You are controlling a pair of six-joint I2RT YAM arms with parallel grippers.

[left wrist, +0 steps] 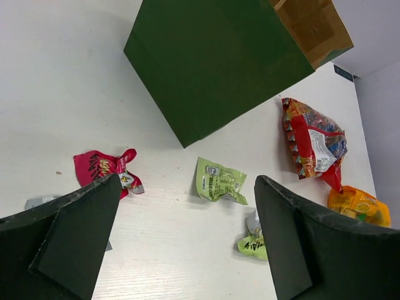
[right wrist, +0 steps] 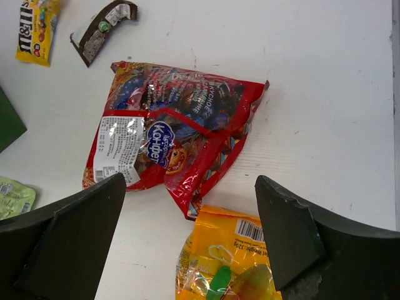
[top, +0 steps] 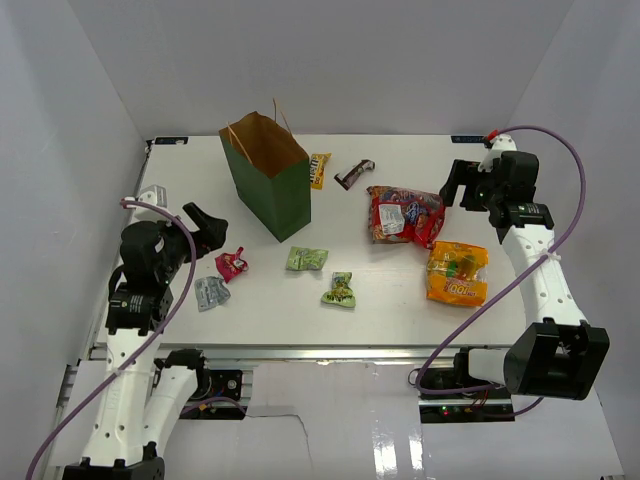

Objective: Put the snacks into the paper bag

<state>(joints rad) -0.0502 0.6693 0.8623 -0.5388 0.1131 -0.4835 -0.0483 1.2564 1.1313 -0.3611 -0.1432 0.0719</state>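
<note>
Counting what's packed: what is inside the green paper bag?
Through the open mouth of the paper bag only bare brown lining shows, with nothing resting in it. The bottom is hidden behind the bag's own walls, so something could lie there.

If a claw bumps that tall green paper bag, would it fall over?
Probably yes: the paper bag stands tall on a small base. Nothing shows inside it, so it is likely light. Its thin walls may buckle.

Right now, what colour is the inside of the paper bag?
The bag is brown inside; clearest in the top external view.
</note>
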